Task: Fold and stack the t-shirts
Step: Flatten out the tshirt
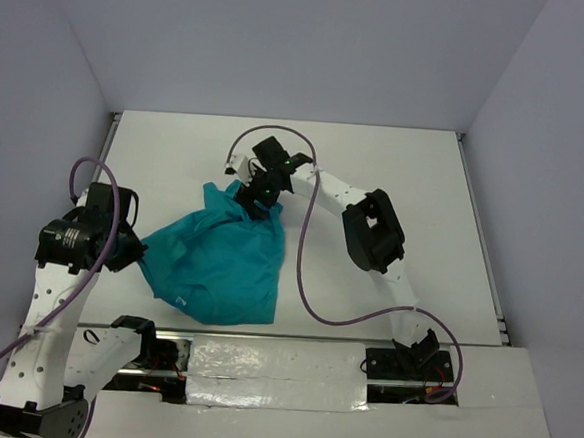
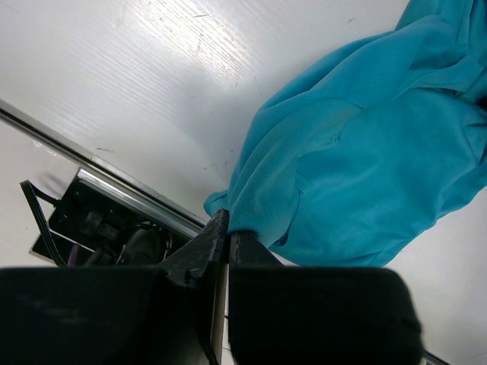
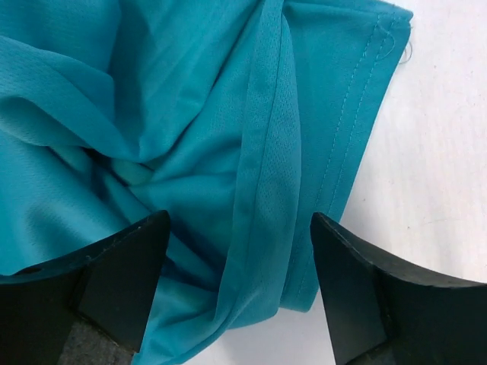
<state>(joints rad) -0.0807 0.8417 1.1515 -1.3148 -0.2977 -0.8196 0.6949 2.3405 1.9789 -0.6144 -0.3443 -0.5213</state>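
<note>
Top view: teal t-shirt (image 1: 219, 264) bunched on white tabletop (image 1: 406, 167), centre-left. Left wrist view: left fingers (image 2: 204, 252) pressed together, pinching the shirt's edge, lower centre. Right wrist view: right fingers (image 3: 125, 266) spread either side of a hemmed fold.

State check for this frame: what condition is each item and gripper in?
teal t-shirt: crumpled in a heap on the table, not folded.
left gripper: shut, pinching an edge of the shirt.
right gripper: open, fingers either side of a fold by the stitched hem, not clamped.
</note>
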